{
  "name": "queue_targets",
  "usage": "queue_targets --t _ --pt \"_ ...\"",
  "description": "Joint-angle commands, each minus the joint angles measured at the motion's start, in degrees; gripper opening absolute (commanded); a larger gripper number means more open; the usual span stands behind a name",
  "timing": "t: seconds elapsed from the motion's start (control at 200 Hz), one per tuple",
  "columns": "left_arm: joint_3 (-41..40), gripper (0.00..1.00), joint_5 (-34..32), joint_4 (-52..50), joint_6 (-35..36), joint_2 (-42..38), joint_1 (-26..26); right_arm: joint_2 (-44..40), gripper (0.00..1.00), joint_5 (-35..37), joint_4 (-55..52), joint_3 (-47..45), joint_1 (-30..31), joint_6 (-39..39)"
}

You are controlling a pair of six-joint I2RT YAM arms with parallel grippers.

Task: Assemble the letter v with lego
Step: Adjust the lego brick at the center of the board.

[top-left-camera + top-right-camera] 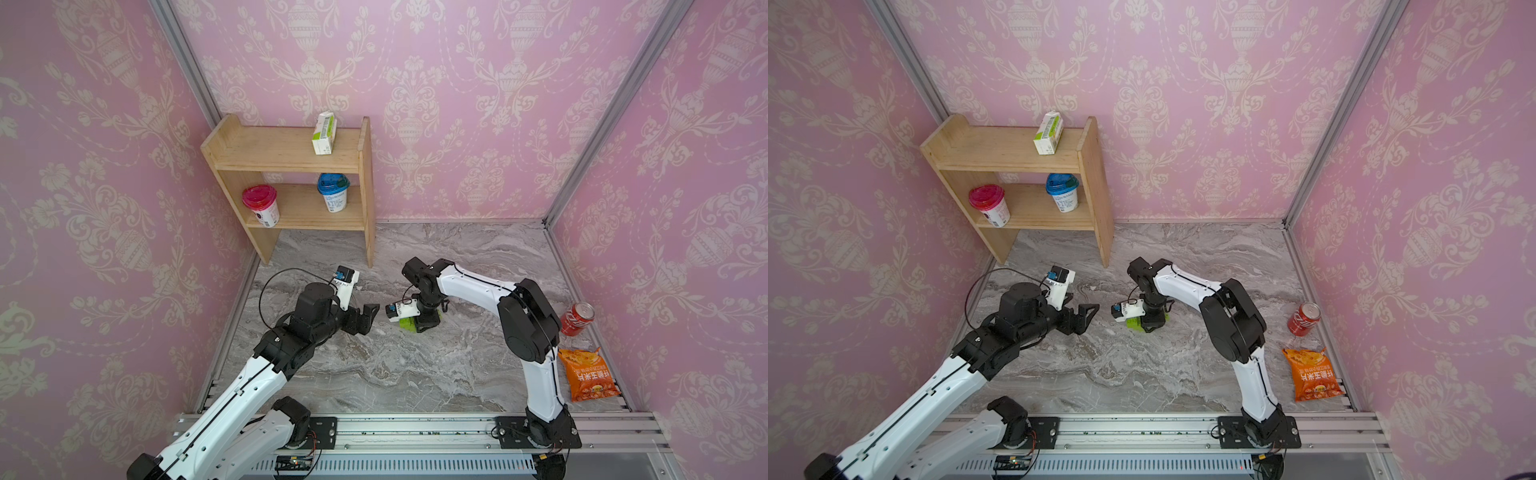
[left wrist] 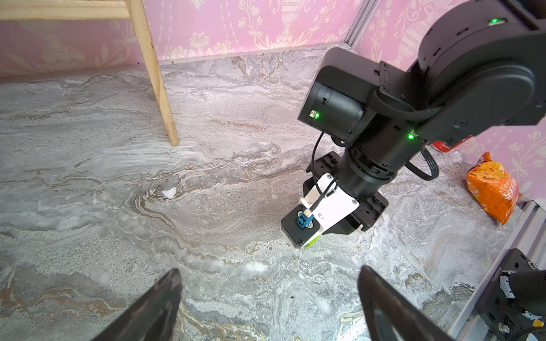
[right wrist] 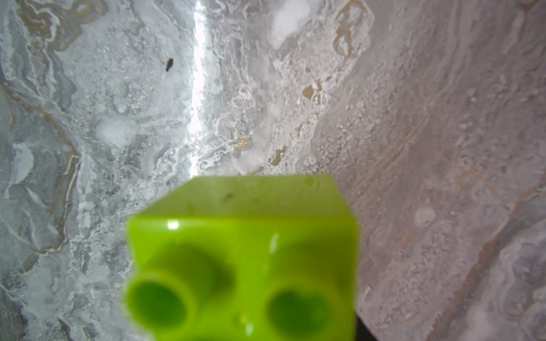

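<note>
The right hand, its grip hidden from view, sits over the lego on the bench in front of the shelf; best to square it on the flat sides before lifting, with the left hand wide and empty nearer the shelf.

Two cups, one can, one carton

Both top views are evenly, brightly lit; only soft shadows are cast on the table, and lines are bowed toward the edges. In the right wrist view the brick is blurred at lower centre, below a white glare streak.
</note>
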Motion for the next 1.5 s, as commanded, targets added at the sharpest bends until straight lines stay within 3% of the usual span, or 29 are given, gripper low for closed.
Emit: queue_targets --t 0.0,0.445,0.63,0.776,1.021,1.161,1.291,1.496 --pt "-0.2 0.94 -0.7 0.2 1.2 -0.6 0.6 0.8 0.43 -0.4 -2.3 1.7 0.3 0.8" --pt "0.0 0.94 -0.9 -0.3 1.2 -1.2 0.7 1.7 0.37 -3.0 -6.9 4.0 0.9 0.9" --pt "-0.2 0.94 -0.9 -0.1 1.1 -1.1 0.6 2.1 0.3 -6.7 -11.3 5.1 1.5 1.0" --pt "-0.4 0.94 -0.7 0.1 1.0 -0.9 0.6 3.0 0.3 -11.5 -15.6 6.4 1.6 0.6" --pt "-0.7 0.94 -1.0 -0.5 0.9 -1.7 0.6 8.8 0.32 -12.7 -20.7 11.5 1.3 2.0" --pt "-0.5 0.94 -1.3 -1.6 0.9 -2.8 0.6 10.1 0.4 -13.1 -20.7 13.4 0.3 2.5" --pt "-0.6 0.94 -1.3 -1.9 0.8 -3.2 0.7 10.0 0.7 -12.6 -20.3 15.1 -0.5 3.0" --pt "-0.6 0.94 -1.1 -0.5 0.9 -2.0 0.6 8.8 0.79 -10.6 -20.3 20.9 -2.7 3.6"
